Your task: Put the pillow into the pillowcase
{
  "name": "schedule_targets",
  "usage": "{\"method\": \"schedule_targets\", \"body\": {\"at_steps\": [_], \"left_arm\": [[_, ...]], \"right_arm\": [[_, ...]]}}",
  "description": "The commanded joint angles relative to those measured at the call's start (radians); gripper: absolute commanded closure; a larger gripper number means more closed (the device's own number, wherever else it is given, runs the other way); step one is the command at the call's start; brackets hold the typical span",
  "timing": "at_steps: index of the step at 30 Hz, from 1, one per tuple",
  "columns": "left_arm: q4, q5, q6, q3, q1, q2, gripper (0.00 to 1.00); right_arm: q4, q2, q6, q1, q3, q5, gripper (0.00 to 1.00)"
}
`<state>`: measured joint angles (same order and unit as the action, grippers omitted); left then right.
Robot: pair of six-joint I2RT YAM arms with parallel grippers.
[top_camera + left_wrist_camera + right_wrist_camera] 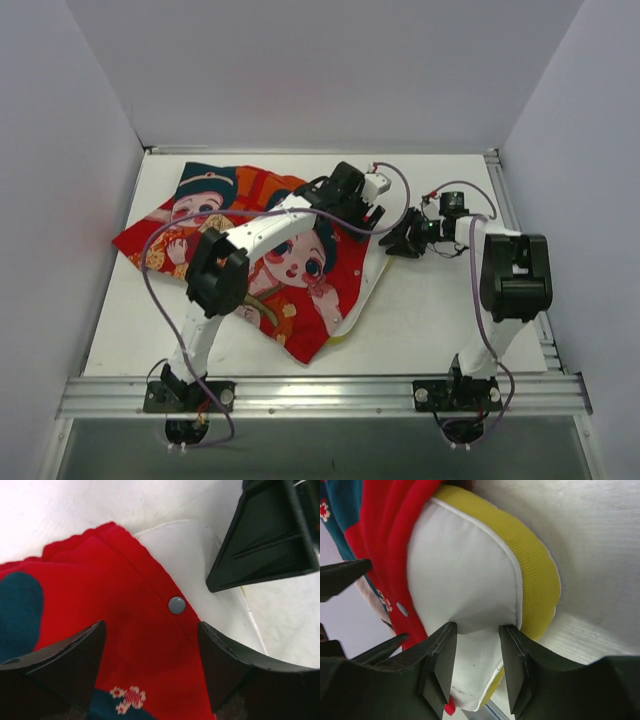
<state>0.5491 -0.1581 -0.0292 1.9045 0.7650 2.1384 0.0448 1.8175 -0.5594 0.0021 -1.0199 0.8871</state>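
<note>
White surface (440, 310) with plain grey walls (320, 70) around it held the whole job. The pillowcase (215, 215) lay flat across the left and middle of the surface, red side up, with the two cartoon children showing. The pillow (465, 575) was mostly inside it. From above, only a thin white strip showed along the right edge of the pillowcase, and a bit of yellow peeked out at the near corner. So the big part of the job looked done.

One corner was not in yet. In the right wrist view, a white corner of the pillow with its yellow band (530, 570) stuck out past the red cloth. The right gripper (476, 630) had its fingers close together, one on each side of that corner. I could not tell if it was squeezing the corner or just touching it.

The left gripper (150, 630) was wide apart and held nothing. It hung over the red edge of the pillowcase, beside a small grey snap (176, 605). White pillow showed just past that edge.

What was left, I think, was to push the last corner in and pull the red edge over it. After that the snap may need closing, but I could not see its other half.
</note>
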Motion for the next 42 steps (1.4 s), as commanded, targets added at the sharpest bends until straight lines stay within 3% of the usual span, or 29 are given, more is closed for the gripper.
{"method": "schedule_targets", "body": {"at_steps": [1, 3, 7, 9, 10, 11, 13, 16, 17, 20, 23, 26, 27, 28, 29, 30, 31, 32, 35, 36, 38, 40, 42], "left_arm": [[0.011, 0.133, 0.035, 0.09, 0.028, 0.04, 0.2], [0.017, 0.179, 0.011, 0.097, 0.031, 0.063, 0.22], [0.029, 0.169, 0.002, 0.11, 0.019, 0.094, 0.41], [0.022, 0.067, 0.014, 0.129, 0.005, 0.089, 0.62], [0.012, -0.077, 0.014, 0.137, 0.005, 0.083, 0.7], [-0.003, -0.153, 0.009, 0.145, 0.007, 0.078, 0.89], [-0.067, -0.254, 0.018, 0.153, 0.026, 0.064, 1.0], [-0.118, -0.424, 0.092, 0.232, 0.056, 0.092, 1.0], [-0.133, -0.495, 0.148, 0.257, 0.065, 0.101, 1.0], [-0.244, -0.557, 0.298, 0.344, 0.085, 0.118, 1.0], [-0.342, -0.583, 0.387, 0.357, 0.083, 0.123, 1.0], [-0.318, -0.566, 0.329, 0.329, 0.057, 0.133, 1.0], [-0.277, -0.514, 0.307, 0.324, 0.045, 0.135, 0.91], [-0.252, -0.48, 0.286, 0.326, 0.031, 0.133, 0.76], [-0.232, -0.445, 0.246, 0.326, -0.005, 0.126, 0.52], [-0.178, -0.373, 0.215, 0.323, -0.022, 0.091, 0.47], [-0.143, -0.338, 0.177, 0.317, -0.042, 0.065, 0.43], [-0.117, -0.316, 0.11, 0.286, -0.061, 0.028, 0.36], [-0.084, -0.256, -0.018, 0.002, -0.127, -0.206, 0.29], [-0.077, -0.247, -0.053, -0.183, -0.139, -0.347, 0.28], [-0.055, -0.233, -0.153, -0.353, -0.13, -0.492, 0.26], [0.009, -0.2, -0.249, -0.572, -0.06, -0.679, 0.24], [0.057, -0.126, -0.274, -0.692, 0.017, -0.82, 0.19]], "right_arm": [[-0.071, 0.028, -0.053, 0.019, -0.006, -0.043, 0.6], [-0.072, 0.031, -0.047, 0.035, 0.0, -0.042, 0.6], [-0.059, 0.039, -0.03, 0.053, 0.004, -0.042, 0.64], [-0.062, 0.057, -0.034, 0.058, 0.004, -0.03, 0.71], [-0.072, 0.065, -0.043, 0.064, 0.006, -0.016, 0.75], [-0.113, 0.074, -0.074, 0.067, 0.004, 0.007, 0.81], [-0.179, 0.089, -0.13, 0.084, 0.009, 0.073, 0.84], [-0.457, 0.094, -0.366, 0.101, 0.036, 0.171, 0.86], [-0.696, 0.092, -0.563, 0.101, 0.078, 0.187, 0.86], [-1.097, 0.091, -0.813, 0.093, 0.139, 0.2, 0.87], [-1.163, 0.075, -0.895, 0.087, 0.145, 0.199, 0.87], [-1.13, 0.083, -0.866, 0.076, 0.135, 0.202, 0.85], [-1.097, 0.088, -0.837, 0.07, 0.114, 0.204, 0.82], [-1.041, 0.085, -0.744, 0.061, 0.098, 0.205, 0.78], [-0.841, 0.077, -0.658, 0.029, 0.078, 0.188, 0.68], [-0.707, 0.045, -0.567, 0.01, 0.037, 0.164, 0.64], [-0.56, 0.022, -0.346, 0.001, 0.017, 0.13, 0.59], [-0.263, 0.0, -0.241, -0.037, -0.008, 0.08, 0.5], [0.084, -0.064, -0.026, -0.117, -0.013, -0.042, 0.41], [0.136, -0.095, -0.005, -0.148, 0.004, -0.045, 0.4], [0.267, -0.13, 0.065, -0.155, 0.066, -0.042, 0.38], [0.308, -0.184, 0.084, -0.134, 0.125, 0.004, 0.38], [0.326, -0.224, 0.095, -0.099, 0.204, 0.053, 0.37]]}}
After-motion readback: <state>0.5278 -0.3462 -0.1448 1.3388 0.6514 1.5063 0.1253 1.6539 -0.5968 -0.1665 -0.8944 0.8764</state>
